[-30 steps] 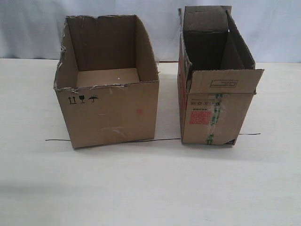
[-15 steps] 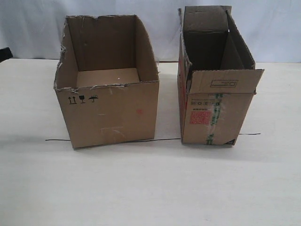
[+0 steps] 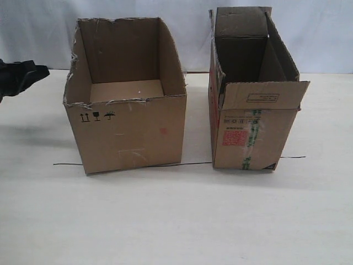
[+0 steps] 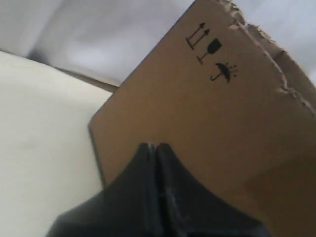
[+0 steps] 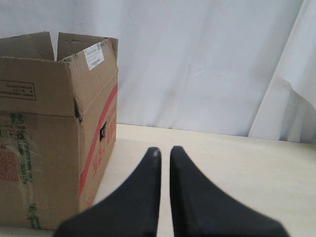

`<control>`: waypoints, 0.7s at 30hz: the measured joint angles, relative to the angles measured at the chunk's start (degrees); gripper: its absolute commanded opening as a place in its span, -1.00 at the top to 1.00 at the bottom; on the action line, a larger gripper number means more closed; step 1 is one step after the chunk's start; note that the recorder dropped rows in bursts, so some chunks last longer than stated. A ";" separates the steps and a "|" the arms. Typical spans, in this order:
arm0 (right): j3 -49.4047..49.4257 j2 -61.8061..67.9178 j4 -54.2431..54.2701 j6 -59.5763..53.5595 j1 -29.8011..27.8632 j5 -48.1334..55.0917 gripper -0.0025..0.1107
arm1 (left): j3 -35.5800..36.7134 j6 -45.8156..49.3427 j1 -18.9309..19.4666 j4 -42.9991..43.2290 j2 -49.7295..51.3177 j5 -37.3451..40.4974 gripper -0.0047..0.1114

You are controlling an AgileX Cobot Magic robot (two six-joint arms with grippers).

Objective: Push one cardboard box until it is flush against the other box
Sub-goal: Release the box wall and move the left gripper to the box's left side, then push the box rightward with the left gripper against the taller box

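Note:
The wide cardboard box [image 3: 132, 132] with a ragged rim and black symbols stands left of centre on the table. The taller, narrower other box [image 3: 251, 132], with a red label and green-and-white tape, stands to its right, a narrow strip of table between them. My left gripper [image 3: 43, 70] hangs at the far left, level with the wide box's rim and apart from it. In the left wrist view the gripper [image 4: 155, 145] is shut and empty, pointing at the box's side [image 4: 197, 113]. My right gripper [image 5: 162, 149] holds nothing, a thin slit between its fingers, beside the other box [image 5: 44, 148].
A thin black line [image 3: 196, 163] runs across the white table [image 3: 176, 221] under both boxes' front edges. A white curtain [image 3: 320, 33] closes off the back. The right arm does not show in the exterior view.
My left gripper has come into the exterior view from the left edge, moving toward the wide box. Neither box has shifted.

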 measured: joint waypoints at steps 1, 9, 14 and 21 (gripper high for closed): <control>0.00 0.00 0.00 0.00 0.00 0.00 0.87 | -1.65 -1.18 0.00 0.53 1.66 -1.89 0.92; 0.00 0.00 0.00 0.00 0.00 0.00 0.87 | -7.44 -6.23 -1.47 1.53 8.90 -6.59 0.92; 0.00 0.00 0.00 0.00 0.00 0.00 0.87 | -8.95 -7.15 -4.34 1.91 9.28 -6.97 0.92; 0.00 0.00 0.00 0.00 0.00 0.00 0.87 | -9.37 -7.18 -8.05 0.03 9.28 -6.82 0.92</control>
